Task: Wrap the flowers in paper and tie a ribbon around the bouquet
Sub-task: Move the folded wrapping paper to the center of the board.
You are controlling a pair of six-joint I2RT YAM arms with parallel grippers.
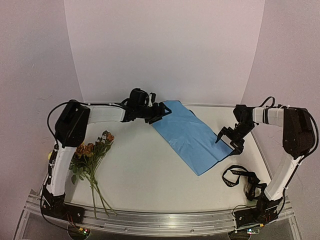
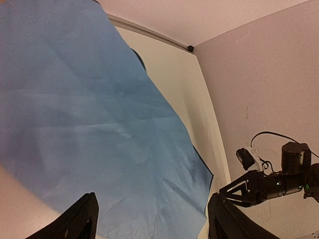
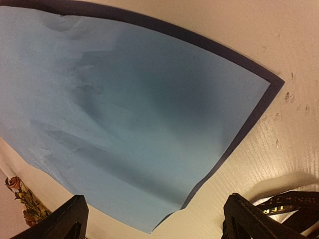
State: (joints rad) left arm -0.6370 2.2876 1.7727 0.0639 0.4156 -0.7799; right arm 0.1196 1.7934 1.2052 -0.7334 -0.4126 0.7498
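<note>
I'm seeing the flowers lying far left | left gripper is hanging wide open at the paper's far corner, holding nothing | paper is lying flat across the table middle | right gripper is gaping empty by its right edge | ribbon is sitting loose near-right

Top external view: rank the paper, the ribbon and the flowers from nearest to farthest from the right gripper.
1. paper: just left of the right gripper, its edge by the fingertips.
2. ribbon: a little nearer the arm bases, right side.
3. flowers: far left side.
</note>
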